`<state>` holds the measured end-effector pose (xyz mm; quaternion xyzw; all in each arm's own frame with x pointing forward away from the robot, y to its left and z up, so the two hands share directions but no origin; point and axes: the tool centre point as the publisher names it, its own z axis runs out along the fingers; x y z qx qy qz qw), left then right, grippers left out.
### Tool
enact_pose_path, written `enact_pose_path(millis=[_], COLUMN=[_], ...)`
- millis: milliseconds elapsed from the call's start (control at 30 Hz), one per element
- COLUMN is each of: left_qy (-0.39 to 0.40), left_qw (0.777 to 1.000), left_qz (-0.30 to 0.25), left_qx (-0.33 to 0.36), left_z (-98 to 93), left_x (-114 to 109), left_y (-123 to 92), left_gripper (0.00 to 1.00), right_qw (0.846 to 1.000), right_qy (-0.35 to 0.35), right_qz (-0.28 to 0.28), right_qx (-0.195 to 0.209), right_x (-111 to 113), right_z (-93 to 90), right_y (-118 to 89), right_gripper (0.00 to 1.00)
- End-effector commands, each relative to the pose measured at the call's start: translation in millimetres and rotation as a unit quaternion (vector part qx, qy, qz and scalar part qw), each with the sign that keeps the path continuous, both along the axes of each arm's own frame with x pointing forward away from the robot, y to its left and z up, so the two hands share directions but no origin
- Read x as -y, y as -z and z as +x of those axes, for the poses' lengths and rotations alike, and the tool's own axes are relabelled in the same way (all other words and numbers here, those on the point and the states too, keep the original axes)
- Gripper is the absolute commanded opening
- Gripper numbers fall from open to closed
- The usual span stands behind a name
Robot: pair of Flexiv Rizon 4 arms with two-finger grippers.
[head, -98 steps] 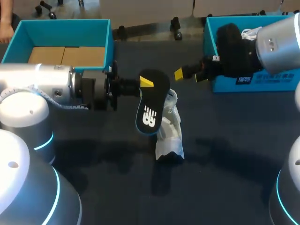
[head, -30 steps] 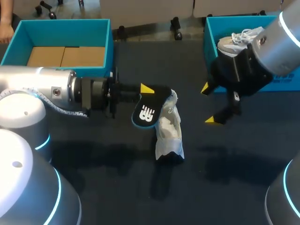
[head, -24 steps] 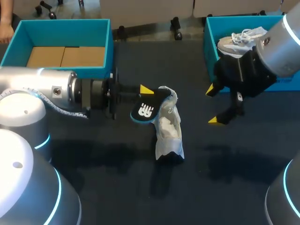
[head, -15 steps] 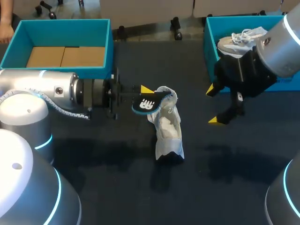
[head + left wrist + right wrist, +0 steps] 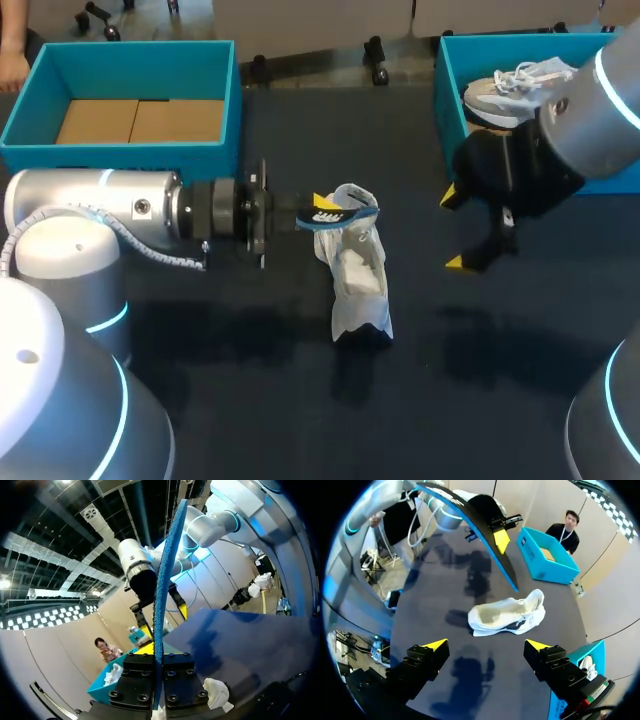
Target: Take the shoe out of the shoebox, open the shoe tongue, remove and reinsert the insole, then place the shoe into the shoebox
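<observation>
Over mid-table: left gripper (image 5: 320, 208) pinches the insole (image 5: 342, 213) by one end, its free end above the shoe (image 5: 358, 275) collar; possibly touching, unclear. Shoe lies on the table, unbraced. Right gripper (image 5: 452, 228) spread wide, well apart from it. Risk: insole snags the collar, buckles, or shoves the shoe sideways.

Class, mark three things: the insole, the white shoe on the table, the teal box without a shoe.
insole (image 5: 343, 214), head view, on its dark face
white shoe (image 5: 358, 278), head view, on its upper
teal box (image 5: 110, 157), head view, on its front wall
</observation>
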<state>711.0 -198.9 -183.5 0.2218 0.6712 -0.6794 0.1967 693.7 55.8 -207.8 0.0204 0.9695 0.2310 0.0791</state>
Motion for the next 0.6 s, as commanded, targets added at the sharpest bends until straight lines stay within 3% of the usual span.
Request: enact_pose_path(millis=[33,600], left_qy=[-0.002,-0.011], left_qw=[1.000,0.999], left_qz=[-0.011,-0.016], left_qx=[-0.004,-0.026], left_z=[-2.6,-11.7], left_x=[4.2,8.5], left_y=[10.1,27.3], left_gripper=[0.00,0.00], right_qw=[1.000,0.999], right_qy=[0.007,-0.011], right_qz=[0.007,0.028], right_qx=[0.028,0.030], right_x=[10.5,14.9], right_z=[-9.3,12.5], right_y=[14.9,62.8], right_gripper=[1.00,1.00])
